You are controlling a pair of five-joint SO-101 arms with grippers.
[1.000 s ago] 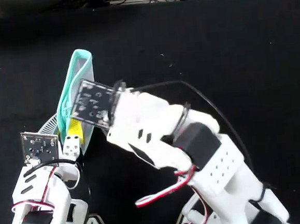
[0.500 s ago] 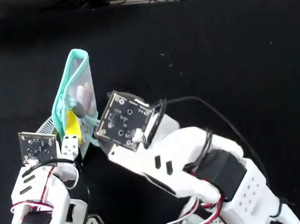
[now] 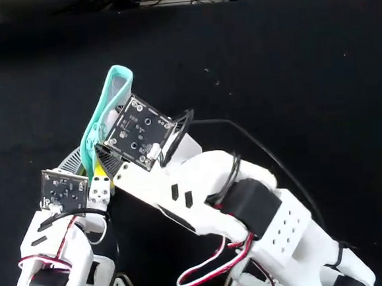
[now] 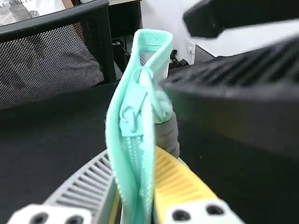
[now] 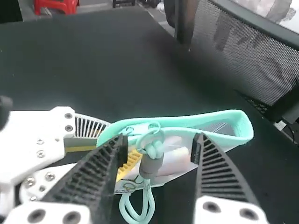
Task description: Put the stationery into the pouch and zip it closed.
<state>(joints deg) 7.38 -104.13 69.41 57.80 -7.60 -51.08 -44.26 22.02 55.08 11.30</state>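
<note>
The mint-green pouch (image 3: 111,96) stands on edge, its near end pinched between the grey and yellow fingers (image 4: 180,184) of my left gripper (image 4: 133,158), which is shut on it. The zip slider (image 4: 128,116) sits on the top edge. My right gripper (image 5: 160,145) is open, its black fingers (image 5: 100,172) straddling the grey zip pull bead (image 5: 150,163) and its mint cord without touching. Pale stationery shows through the pouch's clear wall (image 5: 180,149). In the high view the right arm's camera board (image 3: 137,134) covers the pouch's middle.
The black table (image 3: 290,62) lies bare to the right and far side of the pouch. The left gripper's white body (image 5: 37,135) is close beside the right gripper's finger. A mesh chair (image 4: 42,56) stands behind the table.
The right gripper drew back from over the pouch, then came forward over it again. The pouch's far end swung to the right, and the left arm shifted slightly right with it.
</note>
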